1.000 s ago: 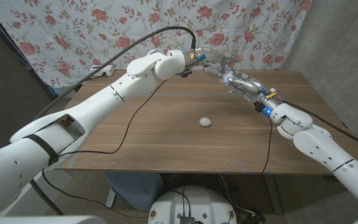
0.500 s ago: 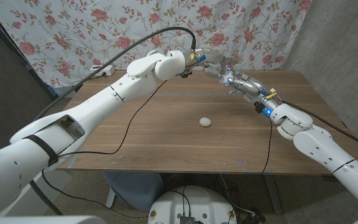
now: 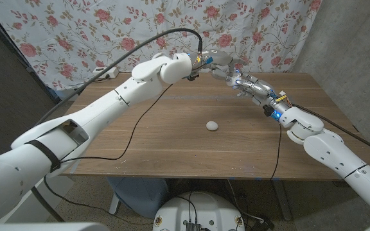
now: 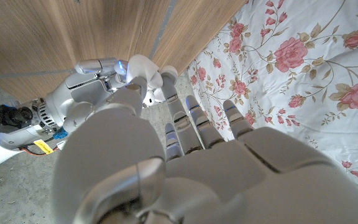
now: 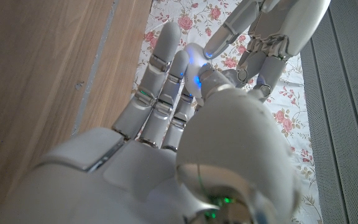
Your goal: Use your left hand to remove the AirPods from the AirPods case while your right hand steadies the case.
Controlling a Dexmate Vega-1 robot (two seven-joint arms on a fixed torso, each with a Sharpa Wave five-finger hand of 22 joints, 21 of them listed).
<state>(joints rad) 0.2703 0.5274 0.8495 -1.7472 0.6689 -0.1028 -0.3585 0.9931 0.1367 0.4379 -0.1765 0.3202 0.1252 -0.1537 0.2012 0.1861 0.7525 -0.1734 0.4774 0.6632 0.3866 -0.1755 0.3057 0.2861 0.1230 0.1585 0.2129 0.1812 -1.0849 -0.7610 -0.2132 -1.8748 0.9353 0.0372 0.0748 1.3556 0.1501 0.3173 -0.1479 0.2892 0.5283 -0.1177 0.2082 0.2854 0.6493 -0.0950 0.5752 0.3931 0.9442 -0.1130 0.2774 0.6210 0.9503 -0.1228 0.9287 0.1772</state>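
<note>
Your left hand [image 3: 216, 62] is reaching over the far table [image 3: 172, 128], fingers meeting the right hand [image 3: 244, 83]. Between them the case [image 4: 146, 67] is showing only as a white sliver, mostly hidden; I cannot tell what either hand is gripping. One small white piece [image 3: 212, 126], too small to identify, is lying mid-table.

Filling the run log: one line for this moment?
right hand: holds case | left hand: fingers at case | white piece: on table

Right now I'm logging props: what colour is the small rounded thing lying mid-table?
White, a small rounded object on the brown wooden table; clearest in the head view.
</note>
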